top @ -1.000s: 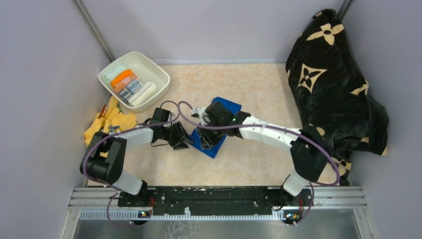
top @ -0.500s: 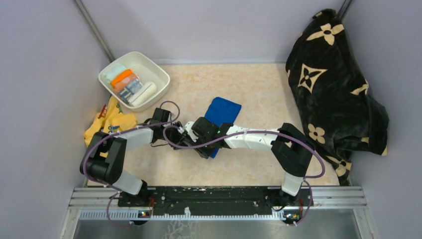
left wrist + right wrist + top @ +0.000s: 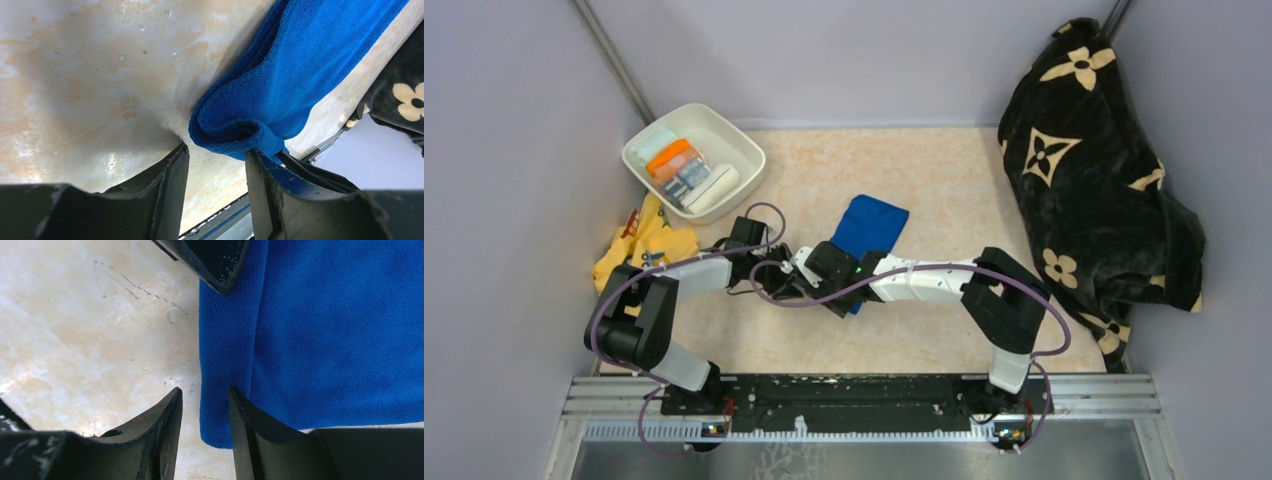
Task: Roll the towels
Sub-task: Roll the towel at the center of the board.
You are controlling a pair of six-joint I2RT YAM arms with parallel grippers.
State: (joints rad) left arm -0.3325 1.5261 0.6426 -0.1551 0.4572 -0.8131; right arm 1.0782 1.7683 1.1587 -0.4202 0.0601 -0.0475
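Right gripper (image 3: 205, 390) has joined left gripper (image 3: 216, 150) at the blue towel's (image 3: 300, 65) curled near end, both jaws spread, probably to start rolling.

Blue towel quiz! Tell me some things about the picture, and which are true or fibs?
The blue towel lies on the table. True.
The blue towel is fully rolled. False: only its near end is curled.
The left gripper and the right gripper are at that near end. True.
The white bin is empty. False: rolled cloths lie in the bin.
The black blanket covers the table's middle. False: the blanket is heaped at the right.
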